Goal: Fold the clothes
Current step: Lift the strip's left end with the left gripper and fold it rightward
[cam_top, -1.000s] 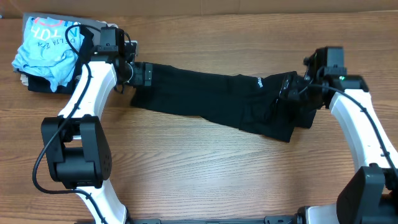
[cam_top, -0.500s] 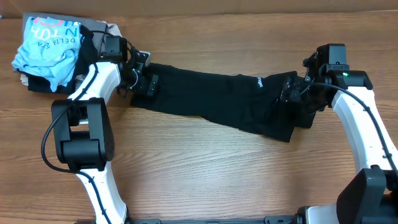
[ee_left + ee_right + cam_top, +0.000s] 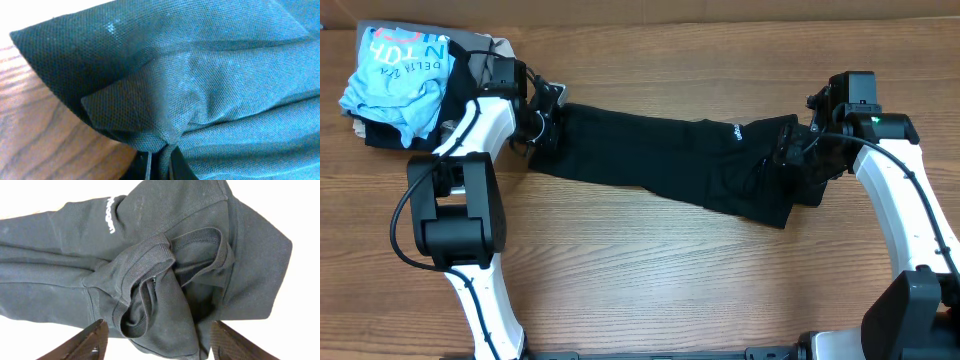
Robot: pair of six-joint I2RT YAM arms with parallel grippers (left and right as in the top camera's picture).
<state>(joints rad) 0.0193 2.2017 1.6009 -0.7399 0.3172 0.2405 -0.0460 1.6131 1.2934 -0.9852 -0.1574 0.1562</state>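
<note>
Left gripper is clamped tight on the left end of the clothes. The left wrist view confirms it: black weave gathers into a pucker right where the closed fingers bite. Right gripper hangs over the opposite end, fingers spread wide above the ribbed collar, not closed on it.

The clothes, one long black garment, stretch across the table from the far left, slanting nearer toward the right.

Now the writing: a short line of white lettering sits near the collar end, too small to read in the overhead view. The light-blue T-shirt in the far-left corner carries printed letters, which I can't make out for certain.

Edges: the garment's left corner sits over wood grain. Bare wood runs wide along the whole near side.
</note>
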